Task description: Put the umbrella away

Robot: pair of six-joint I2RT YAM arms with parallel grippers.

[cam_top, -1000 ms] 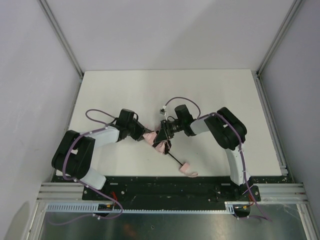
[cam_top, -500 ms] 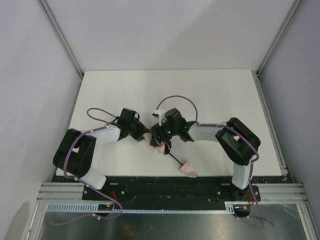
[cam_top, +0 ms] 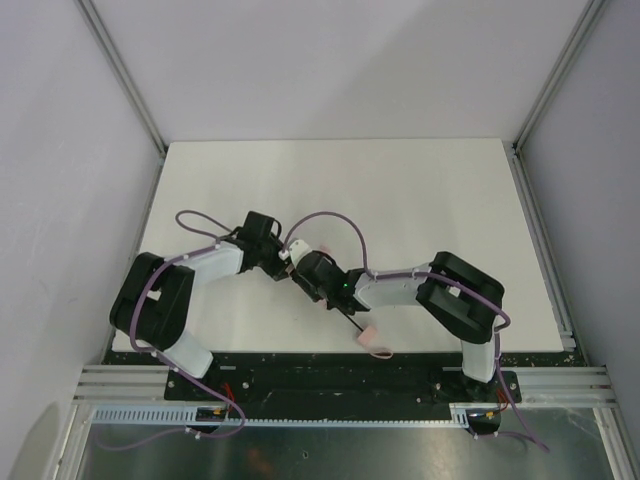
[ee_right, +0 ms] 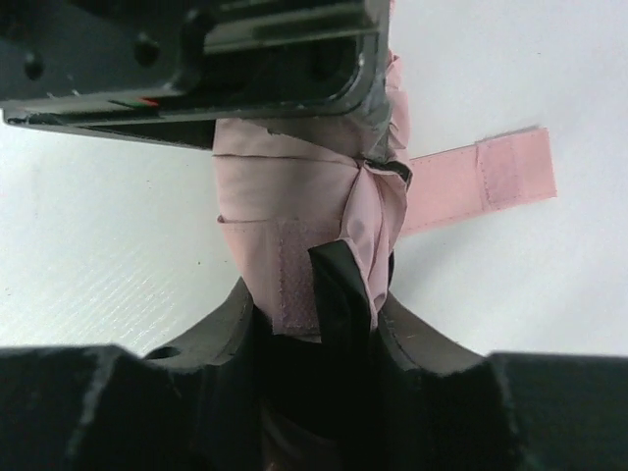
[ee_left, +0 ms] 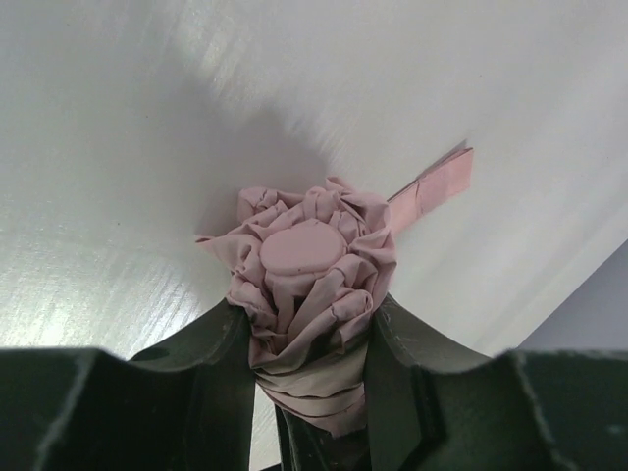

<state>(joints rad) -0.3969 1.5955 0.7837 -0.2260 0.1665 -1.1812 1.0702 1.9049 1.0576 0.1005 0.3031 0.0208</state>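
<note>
The pale pink umbrella (cam_top: 323, 300) lies near the table's front middle, mostly hidden under both grippers. Its thin black shaft (cam_top: 350, 319) runs to the small pink handle (cam_top: 372, 338) at the front edge. My left gripper (cam_top: 277, 262) is shut on the bunched canopy (ee_left: 312, 265) near its round tip cap. My right gripper (cam_top: 306, 273) meets it head-on and is shut on the wrapped fabric (ee_right: 285, 196) just behind. The pink closure strap (ee_right: 481, 177) hangs loose to one side and also shows in the left wrist view (ee_left: 437, 186).
The white table (cam_top: 400, 190) is bounded by grey walls and aluminium rails. The front edge with a black base strip (cam_top: 330, 365) lies just past the handle. Purple cables (cam_top: 335, 225) loop over both arms.
My right gripper has moved left and nearer along the umbrella, up against my left gripper. The canopy is now mostly covered. The left arm has barely shifted.
</note>
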